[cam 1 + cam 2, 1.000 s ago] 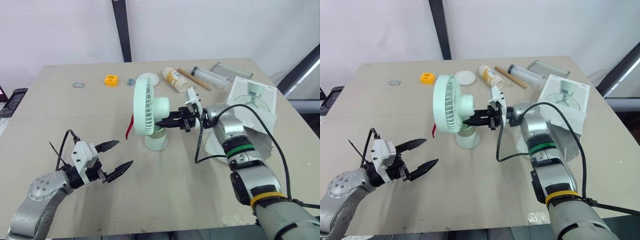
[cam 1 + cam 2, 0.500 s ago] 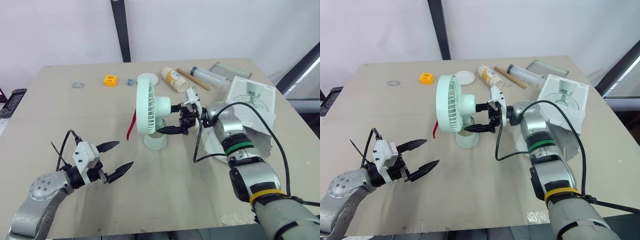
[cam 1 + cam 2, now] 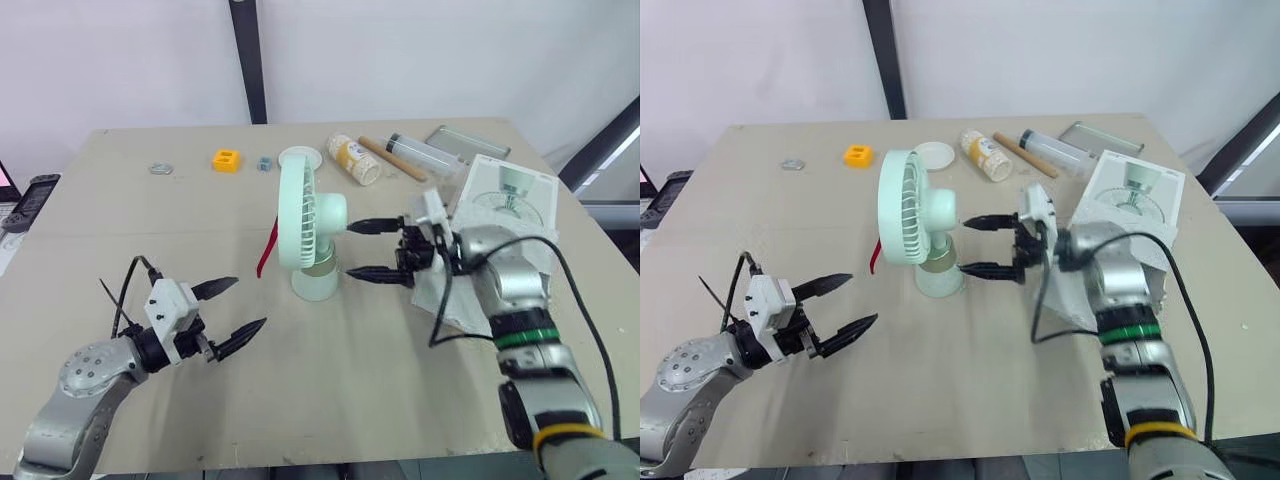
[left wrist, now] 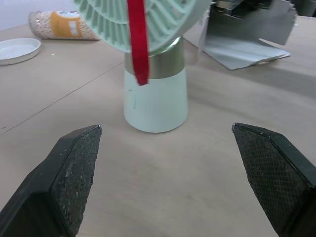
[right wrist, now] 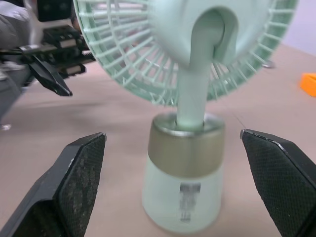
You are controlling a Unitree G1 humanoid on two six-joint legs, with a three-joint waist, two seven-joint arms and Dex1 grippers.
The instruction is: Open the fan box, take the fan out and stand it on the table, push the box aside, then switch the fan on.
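Mint fan (image 3: 312, 215) stands between gaping, empty left pincer (image 3: 251, 303) and right pincer (image 3: 349, 250), near box (image 3: 510, 195).

The mint-green plastic fan (image 3: 305, 225) stands on the beige wooden bench (image 3: 350, 400), with the white cardboard box (image 3: 505, 200) to its right. The right hand (image 3: 351, 250) sits between them. The left hand (image 3: 249, 303) is front-left of the fan, well apart.
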